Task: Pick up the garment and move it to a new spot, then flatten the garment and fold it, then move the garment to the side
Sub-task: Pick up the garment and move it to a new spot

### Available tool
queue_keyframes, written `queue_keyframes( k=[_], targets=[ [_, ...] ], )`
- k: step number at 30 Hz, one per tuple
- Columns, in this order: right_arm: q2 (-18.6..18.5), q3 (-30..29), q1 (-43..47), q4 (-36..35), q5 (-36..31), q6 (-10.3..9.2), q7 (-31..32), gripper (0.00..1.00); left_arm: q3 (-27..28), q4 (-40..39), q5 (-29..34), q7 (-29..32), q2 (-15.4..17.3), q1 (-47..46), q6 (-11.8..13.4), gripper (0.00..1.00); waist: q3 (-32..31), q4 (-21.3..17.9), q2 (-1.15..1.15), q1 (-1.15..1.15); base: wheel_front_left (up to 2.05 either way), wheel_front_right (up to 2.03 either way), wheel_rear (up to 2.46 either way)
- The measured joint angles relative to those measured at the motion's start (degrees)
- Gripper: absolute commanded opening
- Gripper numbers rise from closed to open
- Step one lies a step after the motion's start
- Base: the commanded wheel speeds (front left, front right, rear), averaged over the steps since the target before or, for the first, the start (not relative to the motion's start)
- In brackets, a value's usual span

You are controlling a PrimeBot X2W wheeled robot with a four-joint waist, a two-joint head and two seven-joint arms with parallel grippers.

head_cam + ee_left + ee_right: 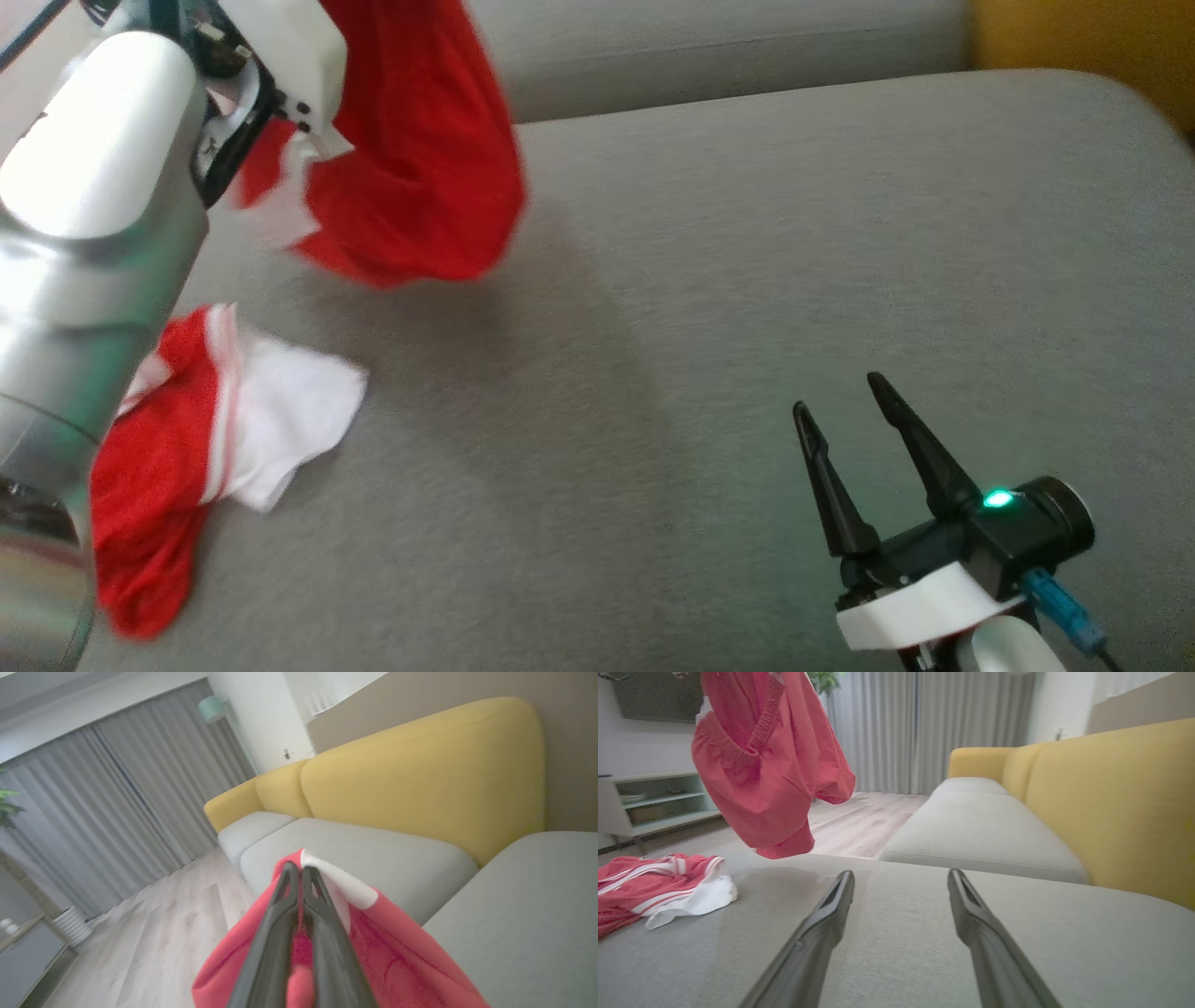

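A red garment with white trim (420, 159) hangs in the air above the grey sofa cushion (747, 280), lifted clear of it. My left gripper (299, 870) is shut on the garment's top edge (397, 956), which drapes down around the fingers. From the right wrist view the same garment (766, 765) dangles at the upper left. My right gripper (845, 392) sits low at the cushion's near right, open, with nothing between its fingers (831, 905).
A second red and white garment (205, 420) lies crumpled on the cushion's left side, also visible as a heap (663, 886). The yellow sofa back (1111, 802) rises on the right. Beyond the cushion are wooden floor (859, 821) and a low shelf unit (654, 802).
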Motion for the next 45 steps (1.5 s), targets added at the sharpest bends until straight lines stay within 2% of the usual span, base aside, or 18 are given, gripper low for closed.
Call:
queue_keyframes(
  k=[4,7,11,15,20,21,23,26,27,31,34,35,42,45],
  targets=[
    [0.24,0.20,0.57,0.00,0.01,0.00,0.00,1.00,-3.53,-3.04,-3.93,0.36,0.67,-0.03,0.01,0.00,-1.59,-5.49,0.00,0.00,0.00,0.00,0.00],
    [0.41,0.08,0.60,0.00,0.01,0.00,0.00,1.00,-7.26,-4.95,-5.88,-0.34,-0.02,0.10,0.01,0.00,-2.25,-9.35,0.00,0.01,0.00,0.00,0.00],
    [0.98,0.05,0.59,-0.04,0.10,0.00,0.00,1.00,-14.41,-6.87,-7.36,-1.20,-3.14,1.98,0.01,0.00,-2.22,-13.61,0.00,0.01,0.00,0.00,0.00],
    [1.52,0.44,0.37,0.18,0.68,0.00,0.00,1.00,-21.89,-5.39,-8.36,-2.97,-7.19,8.90,0.00,0.00,-0.50,-15.95,0.00,0.03,0.00,0.00,0.00],
    [1.69,1.69,-0.58,0.74,1.02,0.00,0.00,1.00,-24.86,2.41,-8.00,-7.49,-11.07,22.31,0.07,0.00,1.32,-17.86,0.00,0.01,0.00,0.00,0.00],
    [1.72,1.70,-0.61,0.75,1.02,0.00,0.00,1.00,-24.86,4.16,-7.28,-9.26,-12.05,23.63,0.71,0.00,1.84,-17.93,0.00,0.02,0.00,0.00,0.00],
    [1.86,1.66,-0.81,0.98,1.08,0.00,0.00,1.00,-24.86,6.89,-6.05,-12.50,-13.91,24.99,1.79,1.00,2.55,-17.87,0.00,0.04,0.00,0.00,0.00],
    [2.04,0.73,-0.82,1.19,1.52,0.00,0.00,1.00,-24.77,8.22,-5.23,-15.55,-16.02,25.36,4.91,1.00,2.60,-16.84,0.00,0.02,0.00,0.00,0.00],
    [2.04,0.73,-0.82,1.19,1.52,0.00,0.00,1.00,-24.77,8.22,-5.23,-15.55,-16.02,25.36,4.91,1.00,2.60,-16.84,0.00,0.02,0.00,0.00,0.00],
    [2.21,-0.71,-0.23,1.77,1.62,0.00,0.00,1.00,-22.15,6.46,-4.30,-16.62,-17.14,27.03,10.98,1.00,1.48,-14.02,0.00,0.02,0.00,0.00,0.00],
    [2.48,-2.18,1.38,2.07,1.62,0.00,0.00,1.00,-16.95,0.43,-4.11,-16.72,-17.05,31.31,14.62,1.00,-0.21,-11.40,0.00,0.02,0.00,0.00,0.00],
    [2.56,-3.09,3.08,2.35,1.83,0.00,0.01,1.00,-13.63,-3.75,-3.44,-16.80,-16.64,35.02,16.84,1.00,-1.35,-9.33,0.00,0.01,0.00,0.00,0.00],
    [3.02,-6.95,5.61,3.55,1.93,0.00,0.01,1.00,0.60,-19.14,1.74,-16.79,-10.95,50.01,24.50,1.00,-5.02,-1.48,0.00,0.01,0.00,0.00,0.00],
    [3.12,-8.09,5.80,3.81,1.93,0.00,0.01,1.00,7.36,-26.33,4.19,-16.80,-9.56,57.61,25.79,1.00,-6.53,1.41,0.00,0.01,0.00,0.00,0.00]
  ],
)
